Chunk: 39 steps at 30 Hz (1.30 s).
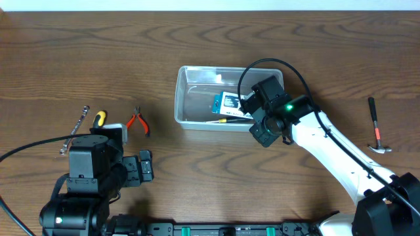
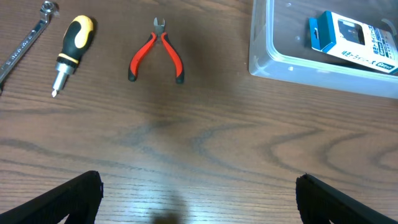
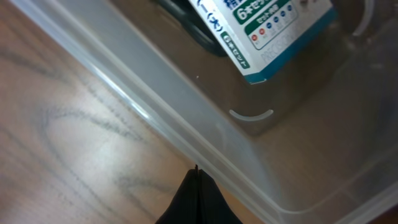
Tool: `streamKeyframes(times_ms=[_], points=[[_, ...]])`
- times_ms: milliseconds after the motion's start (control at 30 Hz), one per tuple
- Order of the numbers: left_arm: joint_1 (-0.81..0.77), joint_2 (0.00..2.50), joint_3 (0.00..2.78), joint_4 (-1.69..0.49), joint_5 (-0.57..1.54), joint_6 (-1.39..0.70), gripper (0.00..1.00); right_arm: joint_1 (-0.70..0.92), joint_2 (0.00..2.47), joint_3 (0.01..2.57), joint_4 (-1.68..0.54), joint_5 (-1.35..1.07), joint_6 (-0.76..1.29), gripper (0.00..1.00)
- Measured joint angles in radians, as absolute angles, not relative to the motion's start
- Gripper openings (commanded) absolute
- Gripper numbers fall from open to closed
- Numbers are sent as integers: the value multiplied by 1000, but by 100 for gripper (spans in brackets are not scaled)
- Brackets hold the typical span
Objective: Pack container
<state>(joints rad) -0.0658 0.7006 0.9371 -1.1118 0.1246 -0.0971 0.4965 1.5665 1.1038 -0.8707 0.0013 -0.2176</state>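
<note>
Packing was partly done: the container sat mid-table holding a blue-and-white box, while pliers, screwdriver and wrench lay outside left, hammer far right. Right gripper hovered at its near rim, jaws together; left gripper gaped wide, empty.

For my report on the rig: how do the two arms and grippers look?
The right arm is white with a black wrist, a green light and a looping black cable. The left arm is black, with its own black cable. Its fingers are black.
</note>
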Motion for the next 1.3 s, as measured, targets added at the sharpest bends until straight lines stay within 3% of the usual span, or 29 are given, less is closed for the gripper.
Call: streamKeyframes(times_ms=[200,333,367,400,433,500,667,800,1033,1300], points=[[-66,701,937,-1112,125,-97,98,496,1567,1104,-852,18,-201,2],[-66,701,937,-1112,125,-97,98,496,1567,1104,-870,15,-191,8],[-66,701,937,-1112,125,-97,98,497,1566,1105,-894,12,-191,15],[-66,701,937,-1112,125,-97,98,498,1565,1106,-912,10,-186,21],[-66,701,937,-1112,125,-97,98,498,1563,1112,-936,8,-184,42],[-66,701,937,-1112,125,-97,98,499,1547,1129,-977,4,-186,99],[-66,701,937,-1112,125,-97,98,482,1419,1220,-1015,-4,-187,99],[-66,701,937,-1111,125,-97,98,381,1275,1278,-1010,-3,-170,99],[-66,701,937,-1112,125,-97,98,-4,1165,1310,-1093,91,14,99],[-65,701,937,-1111,124,-97,98,-370,1336,1310,-1188,111,38,99]])
